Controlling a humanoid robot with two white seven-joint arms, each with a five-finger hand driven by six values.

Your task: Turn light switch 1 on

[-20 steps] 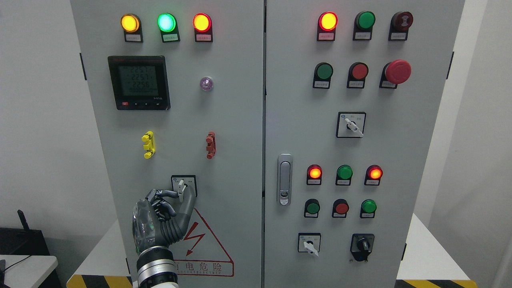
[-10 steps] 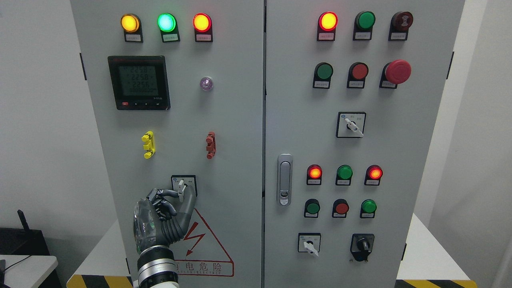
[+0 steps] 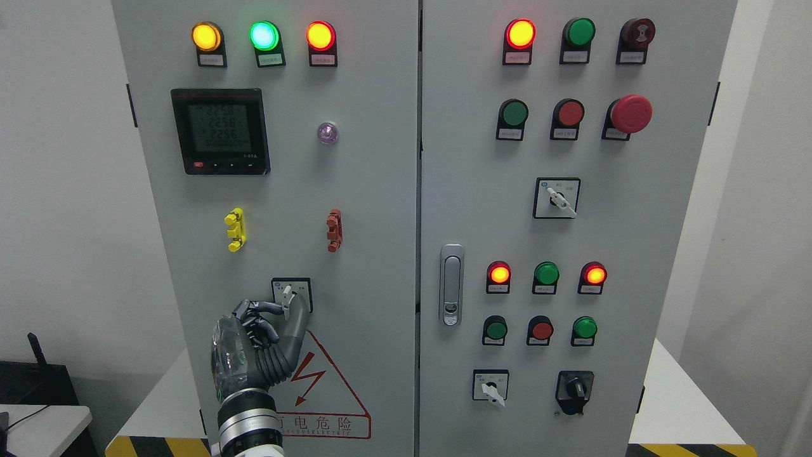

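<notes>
Grey electrical cabinet (image 3: 355, 190) fills the frame. In its lower left part, the left robot hand (image 3: 257, 339) reaches up from the bottom edge — thumb and forefinger pinching the small white lever of a rotary light switch (image 3: 291, 294). The lever tilts slightly right of upright. Three lamps glow at upper left.

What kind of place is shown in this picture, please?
Probably an electrical control room or a training lab. A grey metal two-door control cabinet carries lit round indicator lamps, a black digital power meter and a red mushroom emergency-stop button.
</notes>
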